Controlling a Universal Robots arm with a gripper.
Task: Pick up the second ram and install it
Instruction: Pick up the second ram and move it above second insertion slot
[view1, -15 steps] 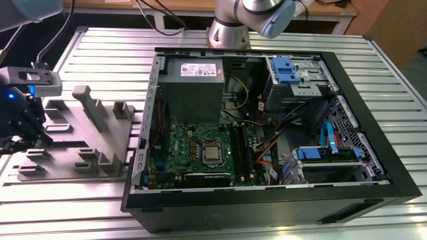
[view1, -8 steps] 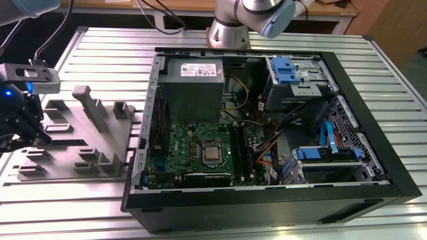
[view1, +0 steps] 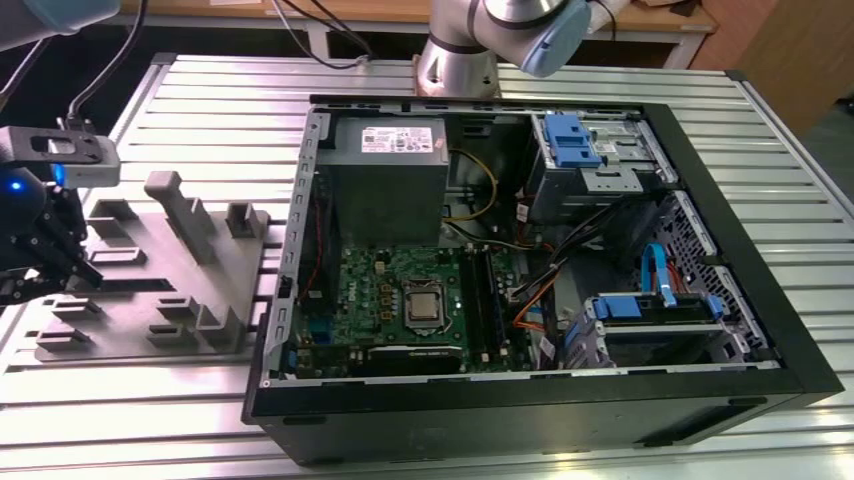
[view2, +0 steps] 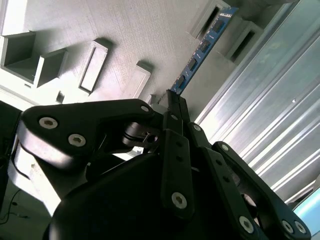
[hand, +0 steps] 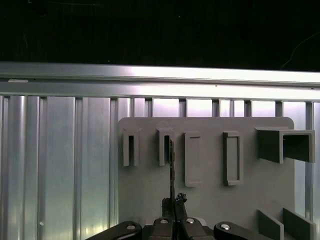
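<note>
1. One thin stick, the second ram (view2: 202, 47), reaches out from the fingertips of the gripper (view2: 173, 97); in the second wrist view its face looks blue with a row of small dark chips, and in the first wrist view the ram (hand: 171, 165) is seen edge-on as a narrow dark line
2. Both wrist views show the gripper (hand: 173, 201) clamped on the near end of the ram, its black fingers pressed together on either side of the board
3. At its far end the ram meets one of the narrow upright holders of the grey moulded fixture tray (hand: 210, 200); I cannot tell whether it sits in that holder or hangs clear of it
4. Seen in the exterior view, the fixture tray (view1: 120, 350) lies flat on the slatted aluminium table (view1: 134, 410), with the gripper over the tray's edge at the exterior view's left
5. Just beside the tray, toward the exterior view's right, an open computer case (view1: 534, 395) lies on its side on the same table, its green motherboard (view1: 367, 290) well apart from the ram
6. Beyond the case stands the arm (view1: 461, 55)
</note>
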